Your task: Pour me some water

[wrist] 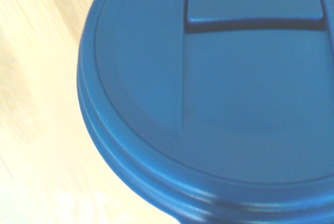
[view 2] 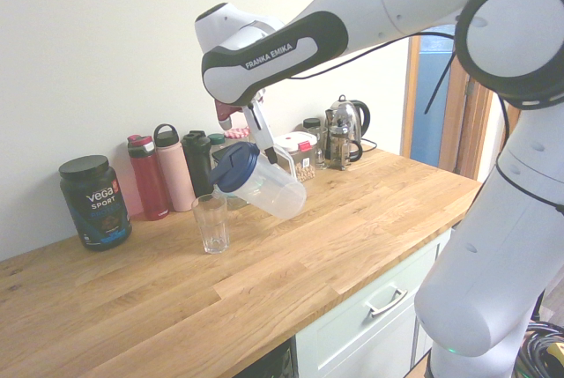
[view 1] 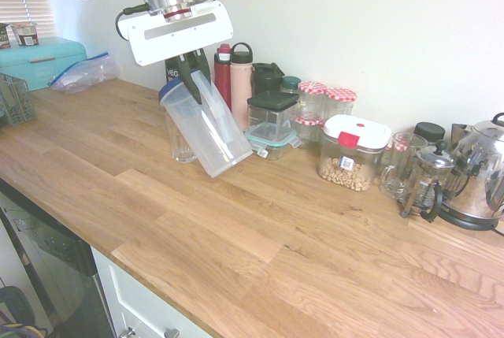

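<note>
I am holding the pitcher off the counter, tilted hard, its blue lid leaning toward the drinking glass. The gripper is clamped on the pitcher near its top rim, fingers together on what I take to be the handle side; the exact contact is hidden behind the lid. In the second exterior view the spout end is hanging just above the glass rim; I cannot tell whether water is running yet.

Handling, as I judge it: clear thin plastic, stiff enough but smooth, so it may slip or swing about a hold this high. I cannot see a water level, so the weight is uncertain; a full load would pull the base down. The lid looks seated; which opening faces the glass is unclear.

The glass is standing upright and alone on bare wood. It is light, easily knocked, breakable.

Room: the wall side is crowded, with the red bottle, the pink bottle, the dark bottle and the protein tub close behind the glass. The front edge is well apart, with open wood toward it. I am judging any retreat best taken that way.
</note>
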Controlling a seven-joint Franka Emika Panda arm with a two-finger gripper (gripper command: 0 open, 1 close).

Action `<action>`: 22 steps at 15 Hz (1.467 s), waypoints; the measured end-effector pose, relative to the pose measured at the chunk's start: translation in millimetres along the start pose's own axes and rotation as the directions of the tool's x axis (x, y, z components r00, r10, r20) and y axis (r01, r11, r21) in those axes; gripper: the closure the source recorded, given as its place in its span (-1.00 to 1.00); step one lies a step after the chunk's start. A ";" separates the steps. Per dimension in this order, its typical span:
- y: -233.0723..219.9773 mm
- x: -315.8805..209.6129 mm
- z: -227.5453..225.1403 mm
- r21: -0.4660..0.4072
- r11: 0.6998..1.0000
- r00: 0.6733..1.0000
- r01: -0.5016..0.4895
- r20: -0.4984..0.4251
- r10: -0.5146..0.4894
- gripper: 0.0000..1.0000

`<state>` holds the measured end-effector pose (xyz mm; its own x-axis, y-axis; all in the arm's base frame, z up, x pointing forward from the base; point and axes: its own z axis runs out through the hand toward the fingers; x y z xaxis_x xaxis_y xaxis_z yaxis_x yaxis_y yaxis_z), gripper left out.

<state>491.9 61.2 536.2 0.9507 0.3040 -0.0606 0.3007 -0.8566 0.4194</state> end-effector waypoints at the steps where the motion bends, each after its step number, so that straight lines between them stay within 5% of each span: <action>1: -1.3 9.2 2.9 -0.022 1.000 1.000 0.014 0.016 -0.014 1.00; 13: -23.7 36.2 -9.0 -0.145 0.985 0.993 0.097 0.082 -0.085 1.00; 18: 60.6 -30.6 -51.4 0.031 0.989 0.989 -0.147 -0.017 0.147 1.00; 22: 126.3 -103.7 -15.8 0.154 0.916 0.928 -0.370 0.031 0.370 1.00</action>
<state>430.1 -71.9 609.8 0.9963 -0.0477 0.0709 -0.0650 -0.9614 0.2672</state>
